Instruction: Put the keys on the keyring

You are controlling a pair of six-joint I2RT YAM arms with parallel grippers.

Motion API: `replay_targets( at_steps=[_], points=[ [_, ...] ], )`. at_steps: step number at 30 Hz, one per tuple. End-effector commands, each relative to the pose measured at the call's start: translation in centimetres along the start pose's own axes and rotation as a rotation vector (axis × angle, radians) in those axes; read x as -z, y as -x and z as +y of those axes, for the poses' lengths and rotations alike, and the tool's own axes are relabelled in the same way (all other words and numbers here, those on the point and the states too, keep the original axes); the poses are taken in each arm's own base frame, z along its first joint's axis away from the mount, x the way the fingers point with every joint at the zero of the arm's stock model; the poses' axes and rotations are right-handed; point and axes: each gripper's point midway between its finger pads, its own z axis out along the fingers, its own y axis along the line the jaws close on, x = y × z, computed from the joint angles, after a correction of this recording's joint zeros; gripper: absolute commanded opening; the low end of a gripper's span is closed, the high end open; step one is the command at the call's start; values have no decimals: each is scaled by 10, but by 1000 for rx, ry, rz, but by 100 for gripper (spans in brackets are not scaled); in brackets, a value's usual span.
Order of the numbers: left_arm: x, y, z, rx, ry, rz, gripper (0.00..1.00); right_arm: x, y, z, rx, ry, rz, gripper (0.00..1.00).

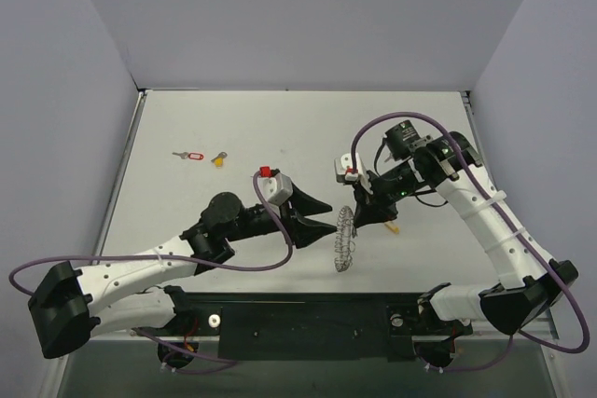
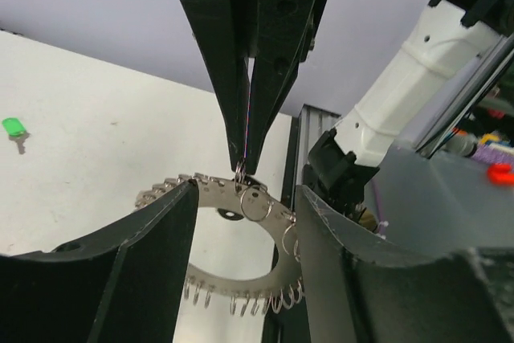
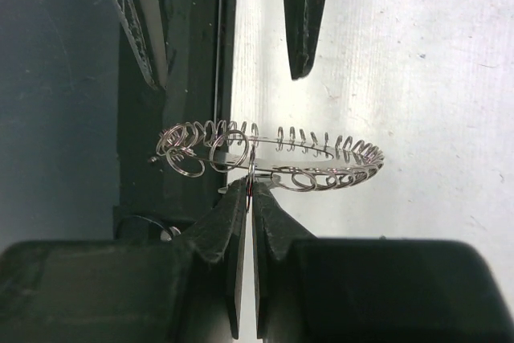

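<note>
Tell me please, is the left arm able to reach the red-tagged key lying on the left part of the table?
Probably yes. The red-tagged key lies in the open on the left arm's side, only a yellow key beside it, and the left gripper stands open, empty, near the keyring.

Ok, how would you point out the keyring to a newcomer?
In the air, over roughly the middle of the table, the right end effector pinches the keyring, seen almost edge-on from above. It is a wide silvery hoop of wire loops, far larger than the red-tagged key and yellow-tagged key lying farther back on the left.
</note>
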Motion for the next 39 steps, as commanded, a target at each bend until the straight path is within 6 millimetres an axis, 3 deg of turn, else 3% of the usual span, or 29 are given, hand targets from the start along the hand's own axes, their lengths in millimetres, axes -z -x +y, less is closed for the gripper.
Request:
replay_targets(
  at_steps=[1, 6, 12, 17, 25, 39],
  points=[
    [11, -8, -1, -153, -6, 161, 61, 11, -6, 8, 35, 3, 92, 0],
    [0, -6, 0, -263, -13, 194, 58, 7, -9, 6, 29, 14, 114, 0],
    [-23, -4, -4, -273, -42, 165, 44, 3, -10, 6, 22, 33, 113, 0],
    [-34, -11, -3, -257, -29, 134, 39, 3, -9, 7, 27, 39, 103, 0],
    [-37, -7, 1, -242, 14, 76, 38, 2, -8, 10, 24, 50, 93, 0],
    [-39, -20, 1, -221, 1, 124, 32, 2, -7, 11, 24, 56, 81, 0]
  ],
)
